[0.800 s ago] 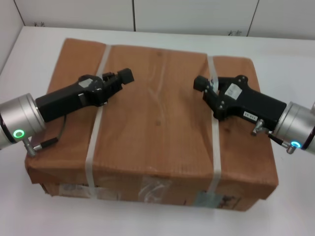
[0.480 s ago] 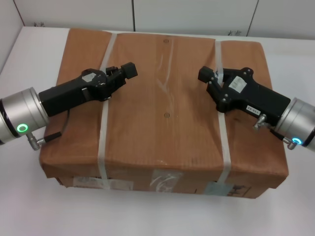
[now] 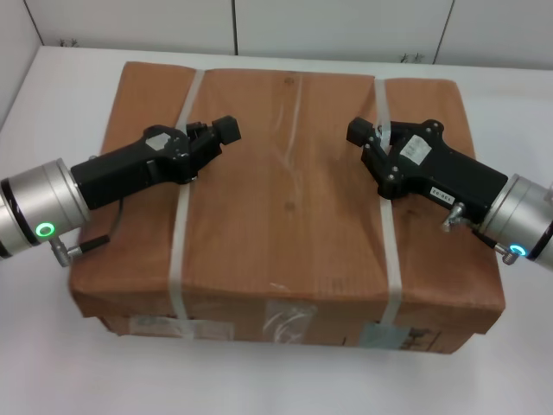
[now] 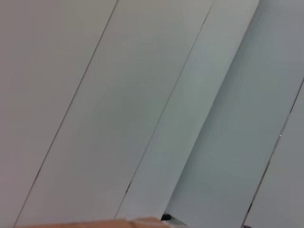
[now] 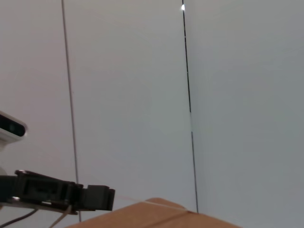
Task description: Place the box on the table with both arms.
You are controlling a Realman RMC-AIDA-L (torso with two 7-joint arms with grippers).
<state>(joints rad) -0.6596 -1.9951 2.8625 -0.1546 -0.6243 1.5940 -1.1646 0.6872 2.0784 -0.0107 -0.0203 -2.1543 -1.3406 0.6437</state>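
The large brown cardboard box (image 3: 285, 199) lies flat over the white table (image 3: 52, 86); I cannot tell whether it rests on it. Two white straps (image 3: 179, 251) cross its top, clear tape runs down the middle, and labels show on its near side. My left gripper (image 3: 226, 130) lies on the box top across the left strap. My right gripper (image 3: 359, 131) lies across the right strap (image 3: 390, 259). A box edge shows in the left wrist view (image 4: 95, 223) and in the right wrist view (image 5: 156, 216), which also shows the left gripper (image 5: 107, 198).
White wall panels stand behind the table's far edge (image 3: 259, 26) and fill both wrist views. Bare tabletop shows on every side of the box, widest at the left and right.
The box has levelled out and stayed at about the same height, with both grippers moving along on its top. In the last half second it has shifted only slightly.
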